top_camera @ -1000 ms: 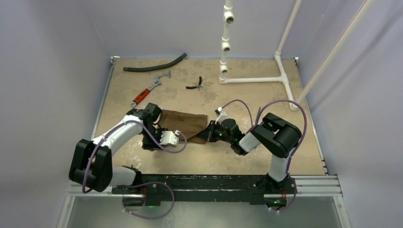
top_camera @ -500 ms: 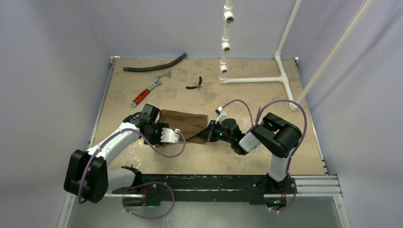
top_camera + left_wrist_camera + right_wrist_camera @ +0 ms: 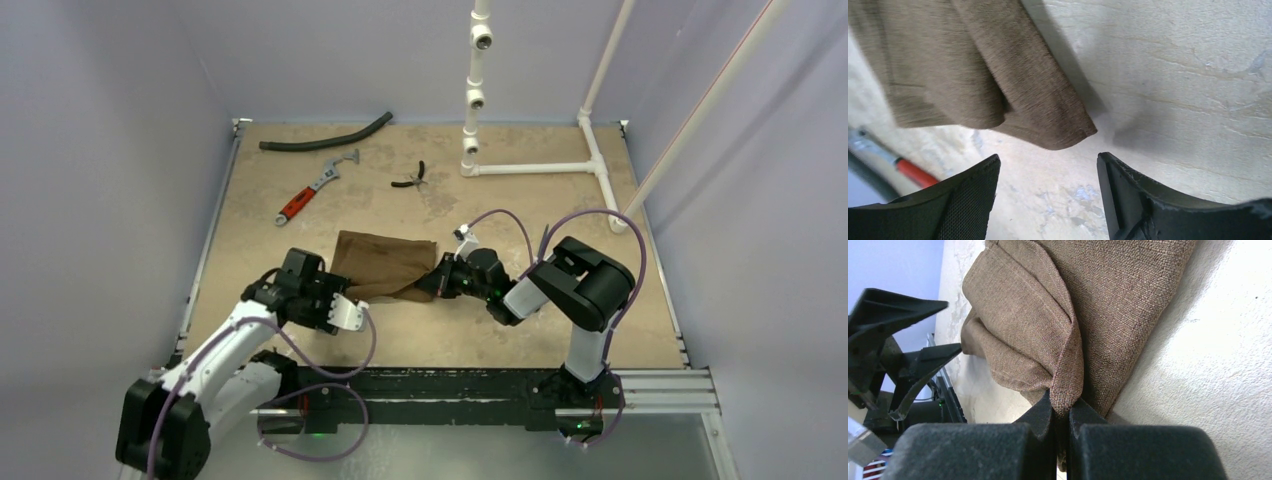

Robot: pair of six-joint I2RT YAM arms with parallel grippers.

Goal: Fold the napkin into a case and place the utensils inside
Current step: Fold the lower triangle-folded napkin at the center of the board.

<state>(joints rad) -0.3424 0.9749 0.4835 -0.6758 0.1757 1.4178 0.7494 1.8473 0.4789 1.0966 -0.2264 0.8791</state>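
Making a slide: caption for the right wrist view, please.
Right gripper pinches a fold of the brown napkin on the table.

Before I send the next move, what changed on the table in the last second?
The left claw opened wider at the left end of the napkin, turning roughly in place. It is now open and empty, just short of the cloth. The right claw stayed shut on the napkin's right corner, and the napkin lies folded about where it was. The wrench, pliers and hose did not move.

Pale lilac walls [image 3: 100,150] enclose a mottled tan tabletop [image 3: 450,335], seemingly stone-patterned, evenly lit.
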